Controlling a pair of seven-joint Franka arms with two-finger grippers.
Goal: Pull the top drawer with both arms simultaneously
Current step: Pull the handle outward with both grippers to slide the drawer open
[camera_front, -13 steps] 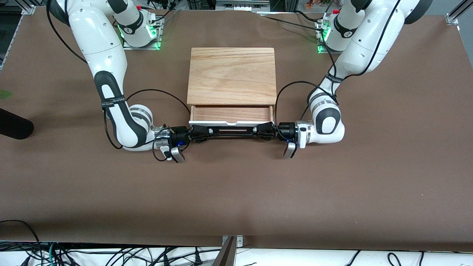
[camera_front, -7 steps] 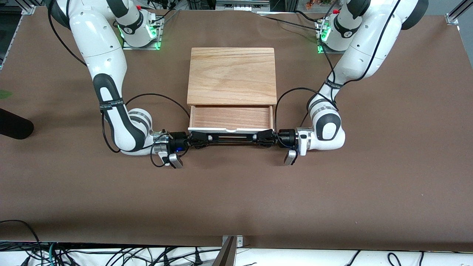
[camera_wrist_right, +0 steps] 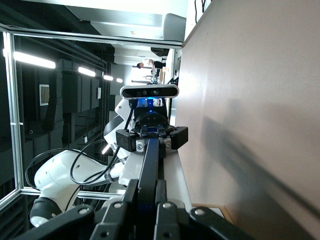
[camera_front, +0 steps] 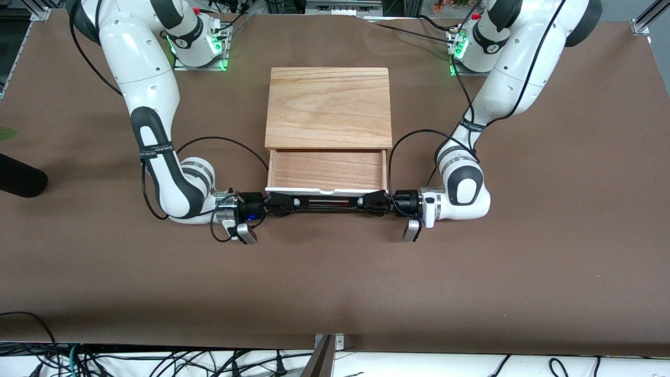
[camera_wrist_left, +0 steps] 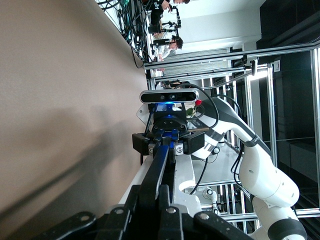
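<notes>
The top drawer (camera_front: 327, 168) stands pulled out of the wooden box (camera_front: 328, 107), showing its reddish-brown inside. Its white front panel (camera_front: 293, 190) faces the front camera, with the black bar handle (camera_front: 327, 203) along it. My left gripper (camera_front: 372, 201) is shut on the handle's end toward the left arm. My right gripper (camera_front: 280, 203) is shut on the other end. In the left wrist view my gripper (camera_wrist_left: 149, 189) clamps the handle (camera_wrist_left: 159, 162). In the right wrist view my gripper (camera_wrist_right: 147, 185) clamps the handle (camera_wrist_right: 149, 157). Each wrist view shows the other gripper at the handle's farther end.
The brown table (camera_front: 335, 277) stretches from the drawer front toward the front camera. Black cables (camera_front: 220, 140) loop from both wrists beside the drawer. A black object (camera_front: 21, 180) lies at the table edge on the right arm's end.
The drawer has slid farther out toward the front camera. Both grippers moved with the handle, still shut on it, and more of the drawer's inside shows.
</notes>
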